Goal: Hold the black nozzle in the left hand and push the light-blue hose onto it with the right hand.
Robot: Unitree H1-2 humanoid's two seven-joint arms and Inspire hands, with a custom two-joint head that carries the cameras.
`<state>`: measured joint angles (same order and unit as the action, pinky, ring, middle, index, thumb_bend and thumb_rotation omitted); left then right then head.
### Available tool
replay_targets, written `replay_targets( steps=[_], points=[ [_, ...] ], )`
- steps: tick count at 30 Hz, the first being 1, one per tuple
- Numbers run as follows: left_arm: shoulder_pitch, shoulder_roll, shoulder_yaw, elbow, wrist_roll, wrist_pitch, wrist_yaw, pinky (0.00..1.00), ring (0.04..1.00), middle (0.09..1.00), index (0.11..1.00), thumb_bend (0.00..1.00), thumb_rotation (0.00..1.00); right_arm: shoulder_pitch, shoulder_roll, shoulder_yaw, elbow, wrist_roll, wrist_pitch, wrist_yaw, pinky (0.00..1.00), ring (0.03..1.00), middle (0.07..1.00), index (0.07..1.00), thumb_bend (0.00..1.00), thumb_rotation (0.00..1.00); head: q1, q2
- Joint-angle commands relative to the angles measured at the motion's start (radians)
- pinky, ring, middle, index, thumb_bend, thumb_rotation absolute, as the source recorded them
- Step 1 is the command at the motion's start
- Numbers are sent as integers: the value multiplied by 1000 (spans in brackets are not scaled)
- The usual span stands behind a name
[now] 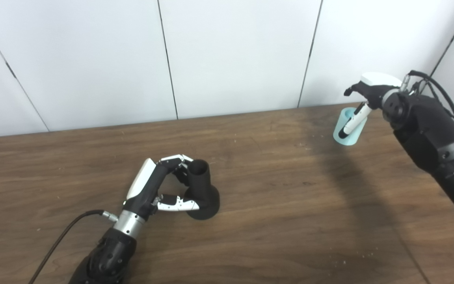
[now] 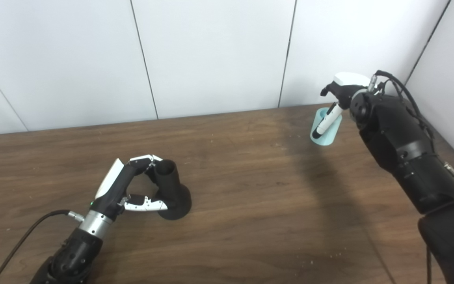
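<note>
The left hand [image 1: 160,185] is wrapped around a black plastic nozzle with a wide round foot and a narrow open neck [image 1: 201,189]. The nozzle stands upright on the brown wooden desk [image 1: 282,205], near the middle of the front half, and the hand's fingers [image 1: 177,159] curl round its neck.

Far off, close to the back right corner of the desk, the right hand [image 2: 339,98] holds a short light-blue hose piece [image 2: 324,130], with one finger lying across it. I cannot tell if the hose is off the desk.

So both things look gripped, and the joining has not begun. Next, I think the right hand must bring the hose across, line its open end up with the nozzle's neck, and push.
</note>
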<state>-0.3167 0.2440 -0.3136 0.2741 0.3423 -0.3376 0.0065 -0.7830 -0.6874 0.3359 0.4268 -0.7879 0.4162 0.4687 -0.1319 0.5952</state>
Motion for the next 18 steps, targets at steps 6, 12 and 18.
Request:
replay_targets(
  steps=[6, 12, 18],
  points=[
    [93, 18, -25, 63, 55, 33, -30, 421, 395, 349, 471, 518, 82, -53, -41, -15, 4, -4, -40, -37, 966, 932, 931, 846, 1000, 250, 4, 6],
    [94, 18, -26, 69, 56, 27, -27, 421, 395, 348, 471, 518, 82, -50, -36, -28, -22, 8, -42, -33, 966, 931, 927, 834, 1000, 235, 3, 9],
    [93, 18, -29, 75, 61, 19, -24, 424, 400, 354, 472, 518, 81, -57, -30, -33, 14, 23, -72, -56, 960, 897, 877, 809, 998, 218, 6, 13]
  ],
)
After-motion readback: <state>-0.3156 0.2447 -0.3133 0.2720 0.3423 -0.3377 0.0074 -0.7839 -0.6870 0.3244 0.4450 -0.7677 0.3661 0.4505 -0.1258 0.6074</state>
